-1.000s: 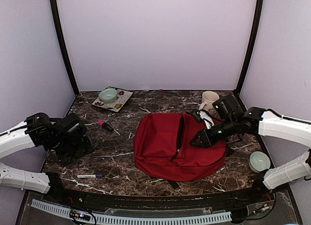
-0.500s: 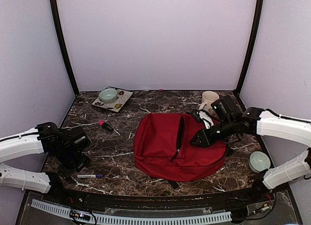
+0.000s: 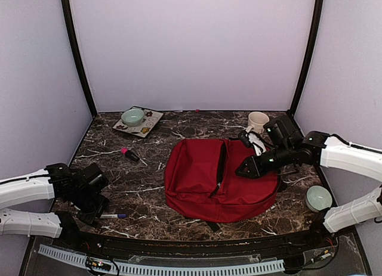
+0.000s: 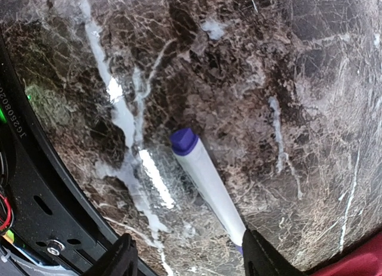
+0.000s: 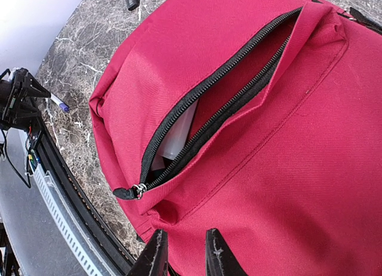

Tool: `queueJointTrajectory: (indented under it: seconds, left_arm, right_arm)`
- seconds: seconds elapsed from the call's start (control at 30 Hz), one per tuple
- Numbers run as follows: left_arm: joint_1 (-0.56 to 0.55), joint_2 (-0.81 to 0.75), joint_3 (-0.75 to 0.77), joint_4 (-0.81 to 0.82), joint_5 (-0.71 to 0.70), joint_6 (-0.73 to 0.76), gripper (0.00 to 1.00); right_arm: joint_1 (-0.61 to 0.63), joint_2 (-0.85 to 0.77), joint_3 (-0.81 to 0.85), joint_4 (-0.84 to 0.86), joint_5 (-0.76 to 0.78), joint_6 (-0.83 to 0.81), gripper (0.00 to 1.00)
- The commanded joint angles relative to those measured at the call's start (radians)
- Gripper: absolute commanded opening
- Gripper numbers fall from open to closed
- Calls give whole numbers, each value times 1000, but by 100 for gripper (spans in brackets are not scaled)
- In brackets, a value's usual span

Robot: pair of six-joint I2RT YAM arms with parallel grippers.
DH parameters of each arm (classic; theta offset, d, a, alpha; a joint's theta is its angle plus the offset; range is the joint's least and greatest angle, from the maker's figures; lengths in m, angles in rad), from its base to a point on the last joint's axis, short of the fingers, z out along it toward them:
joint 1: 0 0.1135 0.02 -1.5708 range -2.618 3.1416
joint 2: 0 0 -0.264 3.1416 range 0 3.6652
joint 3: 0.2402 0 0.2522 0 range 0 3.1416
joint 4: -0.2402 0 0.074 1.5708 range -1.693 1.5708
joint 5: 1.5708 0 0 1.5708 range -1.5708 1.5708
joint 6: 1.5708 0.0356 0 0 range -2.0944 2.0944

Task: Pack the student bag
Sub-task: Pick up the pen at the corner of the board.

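Right pincer [image 5: 184, 247] is hovering over the floppy backpack [image 5: 256, 168] beside its zipper [image 5: 221, 79], best grab spot imo. Left pincer [image 4: 190, 247] is hanging apart around a marker [image 4: 206, 186].

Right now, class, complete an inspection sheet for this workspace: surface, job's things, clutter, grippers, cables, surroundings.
Surface: dark veined marble table.
Job's things: red student bag lies flat, zipper open, something pale inside; white marker with purple cap near the front edge.
Clutter: cream mug, green bowl on a tray, second bowl at right, pink-and-black screwdriver.
Grippers: left gripper open, astride the marker; right gripper nearly closed above the bag's fabric, gripping nothing.
Cables: red wire at the front frame.
Surroundings: lilac walls, black corner posts.
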Motion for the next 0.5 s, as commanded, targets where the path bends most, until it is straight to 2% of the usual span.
queueJointTrajectory:
  seconds: [0.0, 0.1, 0.27, 0.47]
  left_arm:
    - [21, -8, -19, 0, -21, -114, 60]
    - [28, -28, -39, 23, -54, -118, 51]
    - [30, -40, -50, -14, -88, -156, 48]
    - [38, -46, -104, 61, -84, -178, 42]
  right_arm:
    - [7, -20, -2, -8, 18, 12, 23]
    - [7, -17, 0, -11, 16, 15, 23]
    - [7, 2, 17, -20, 8, 10, 23]
    - [8, 28, 44, -29, -1, 3, 23]
